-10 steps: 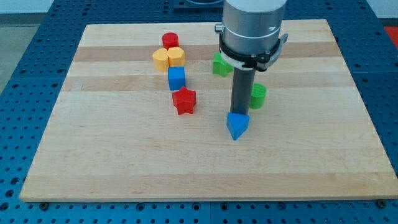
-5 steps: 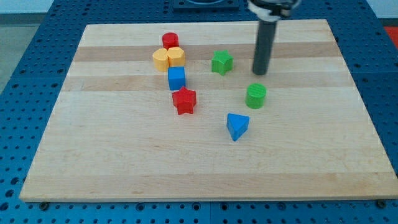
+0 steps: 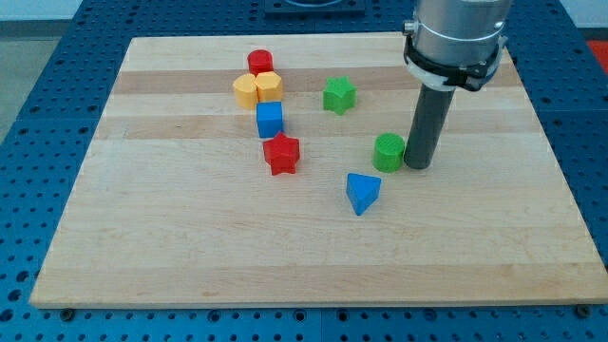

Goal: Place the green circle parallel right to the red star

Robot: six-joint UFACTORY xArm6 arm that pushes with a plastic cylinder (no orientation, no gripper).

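Resting my tip [image 3: 416, 166] against the green circle [image 3: 388, 152], on its right; gripperless tool, just a rod; red star [image 3: 281, 153] well left.

Taking the green circle [image 3: 388, 152] as landmark: my tip [image 3: 418, 165] stands against its right side in the view. Bare board lies between it and the red star [image 3: 281, 153] to its left. The blue triangle [image 3: 361, 193] sits just below-left of it, the green star [image 3: 338, 95] above-left.
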